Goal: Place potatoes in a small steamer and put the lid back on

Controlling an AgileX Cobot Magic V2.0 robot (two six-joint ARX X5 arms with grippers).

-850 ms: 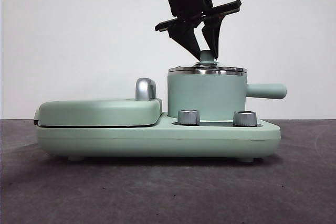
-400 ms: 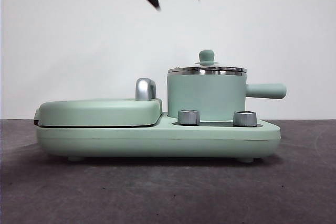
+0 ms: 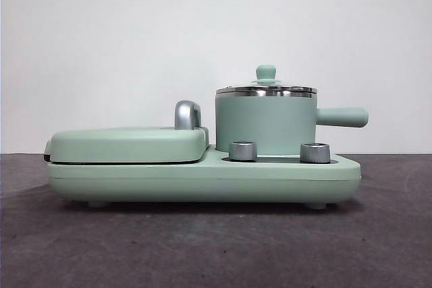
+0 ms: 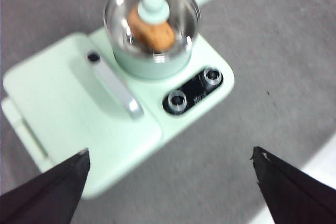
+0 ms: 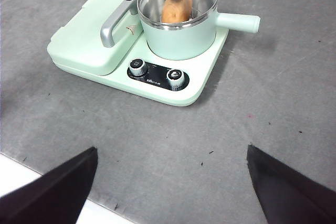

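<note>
Judging from how things lie, the task is taken as finished: the potato (image 5: 176, 8) is seen inside the small steamer (image 3: 266, 123), and the lid (image 3: 266, 88) is seated level on the steel rim, its knob upright. Both arms are held high and clear. The left gripper (image 4: 170, 174) is spread wide and empty, with the steamer well ahead of its jaws and nearer the left one. The right gripper (image 5: 172, 177) is likewise wide open with nothing held, the cooker base (image 5: 126, 85) lying far ahead between its jaws. To close the step well, the lid's seating is best checked all round, and the arms are best kept away from the side handle (image 3: 343, 117).
</note>
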